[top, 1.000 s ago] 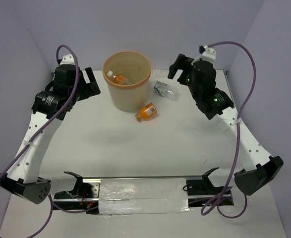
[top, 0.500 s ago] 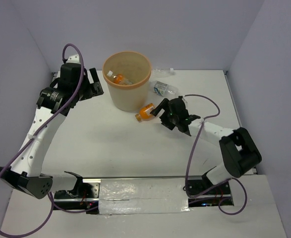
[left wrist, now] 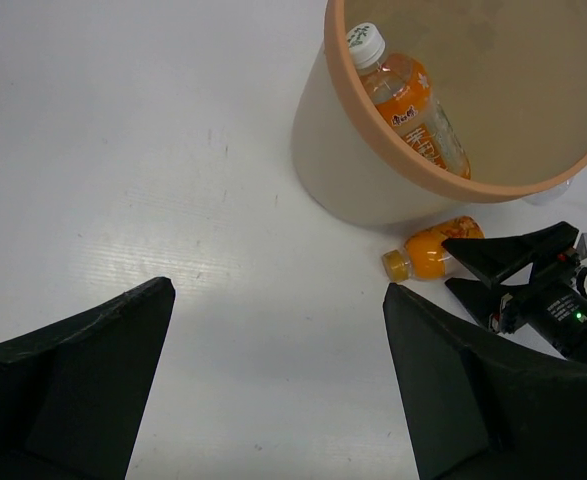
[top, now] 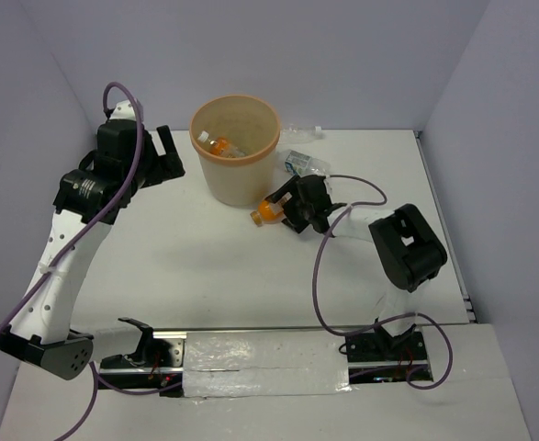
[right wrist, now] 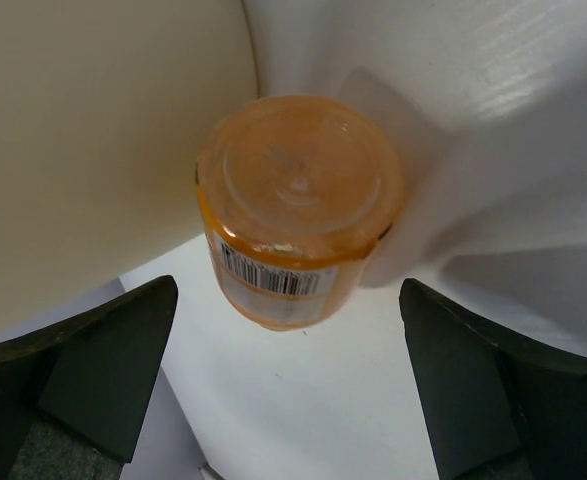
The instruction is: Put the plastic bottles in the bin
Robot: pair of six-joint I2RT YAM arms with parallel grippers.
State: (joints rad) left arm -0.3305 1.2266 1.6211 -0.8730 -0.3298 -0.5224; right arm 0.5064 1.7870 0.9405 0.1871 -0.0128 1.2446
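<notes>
**DESK:** Caption pls. Where's everything?

**ME:** Bin (top: 237,188) stands upright on the table (top: 205,276) nr the far edge, a bit left of ctr. One orange bottle (left wrist: 413,100) lies inside it, white cap up by the rim. A second orange bottle (left wrist: 428,252) lies on its side on the table just beside the bin's foot, on the side facing the near-right corner, w/ its cap pointing near-left.

**DESK:** Other btls?

**ME:** Two clear ones. The labelled clear bottle (top: 304,163) lies on its side right of the bin, nr the far edge. The white-capped clear bottle (top: 298,134) lies at the far edge itself, partly hidden behind the bin's rim.

**DESK:** Yr grippers?

**ME:** My right gripper (top: 285,207) sits low at the second orange bottle's base end, jaws spread wide. From my wrist cam the base shows btw them w/ a gap on each side, so nothing's clamped. Can't tell if that bottle touches the bin wall. My left gripper (top: 170,154) hangs over the table toward the far-left corner, left of the bin, jaws just as wide apart, only table surface showing btw them.
</notes>
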